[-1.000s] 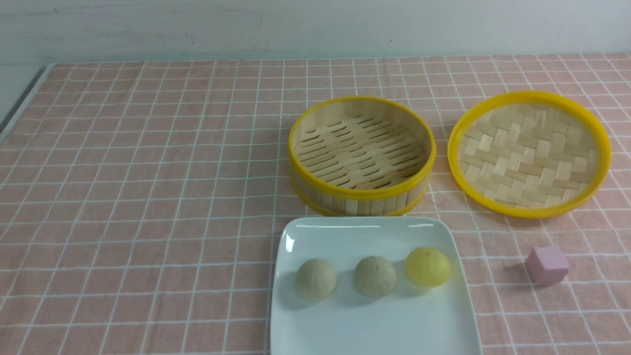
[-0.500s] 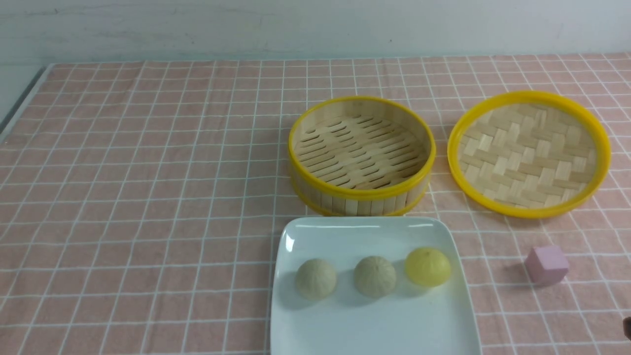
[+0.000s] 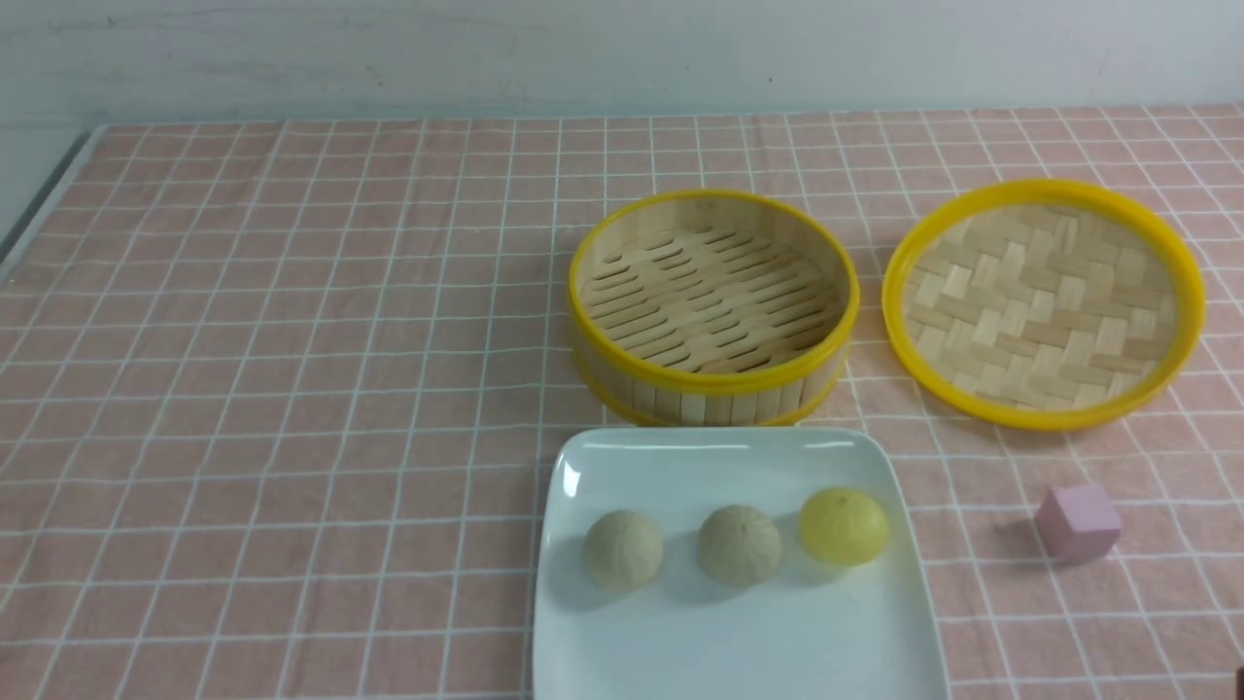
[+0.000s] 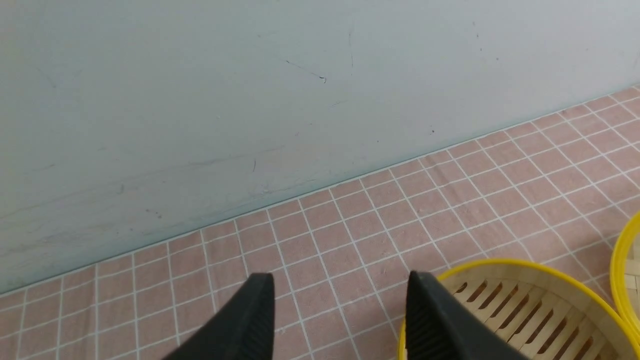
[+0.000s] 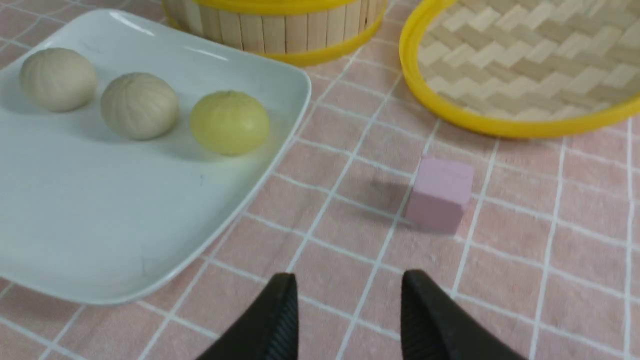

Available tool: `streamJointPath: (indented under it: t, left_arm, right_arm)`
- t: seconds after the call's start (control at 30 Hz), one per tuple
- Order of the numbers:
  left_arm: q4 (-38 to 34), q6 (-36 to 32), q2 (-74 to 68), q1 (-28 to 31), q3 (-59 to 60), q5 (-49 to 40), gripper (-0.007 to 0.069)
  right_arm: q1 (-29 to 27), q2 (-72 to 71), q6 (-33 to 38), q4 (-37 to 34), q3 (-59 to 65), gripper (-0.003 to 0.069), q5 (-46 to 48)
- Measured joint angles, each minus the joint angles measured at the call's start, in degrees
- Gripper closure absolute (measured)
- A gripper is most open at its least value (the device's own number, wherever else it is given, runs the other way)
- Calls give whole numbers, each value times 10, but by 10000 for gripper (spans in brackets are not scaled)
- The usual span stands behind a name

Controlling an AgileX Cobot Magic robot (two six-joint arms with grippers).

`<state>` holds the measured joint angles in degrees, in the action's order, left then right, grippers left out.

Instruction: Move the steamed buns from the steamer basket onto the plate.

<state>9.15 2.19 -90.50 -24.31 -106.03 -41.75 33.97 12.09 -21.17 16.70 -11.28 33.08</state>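
Left half of cloth (image 3: pixel 272 389): open room. Left gripper (image 4: pixel 340 280) jaws apart, holding nothing, high above table. Plate (image 3: pixel 719 467) just in front of basket, near side cut off in front view. On plate in a row: bun (image 3: pixel 623 550), second bun (image 3: pixel 740 544), yellow bun (image 3: pixel 844 526). Lid (image 3: pixel 1045 418) near right edge, cube (image 3: pixel 1077 523) in front of it. Right gripper (image 5: pixel 348 277) jaws apart, empty, near cube. Layout unchanged since earlier frame.

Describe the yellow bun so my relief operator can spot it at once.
Find the white plate, nearer the robot than the steamer basket. Three buns sit in a row on it; the yellow bun is at the robot's right end, nearest the pink cube. The other two, the steamed buns, are pale beige.
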Motion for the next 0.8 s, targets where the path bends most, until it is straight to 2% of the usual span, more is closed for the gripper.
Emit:
streamJointPath:
  t: [0.13,0.37,0.8]
  left_arm:
    - [0,0,0,0,0,0,248]
    - [-15,0,0,0,0,1,248]
    - [-20,0,0,0,0,1,248]
  right_arm:
    - [0,0,-41,1,9,383,2]
    - [0,0,-47,21,48,425,-52]
    - [0,0,-46,27,52,423,-61]
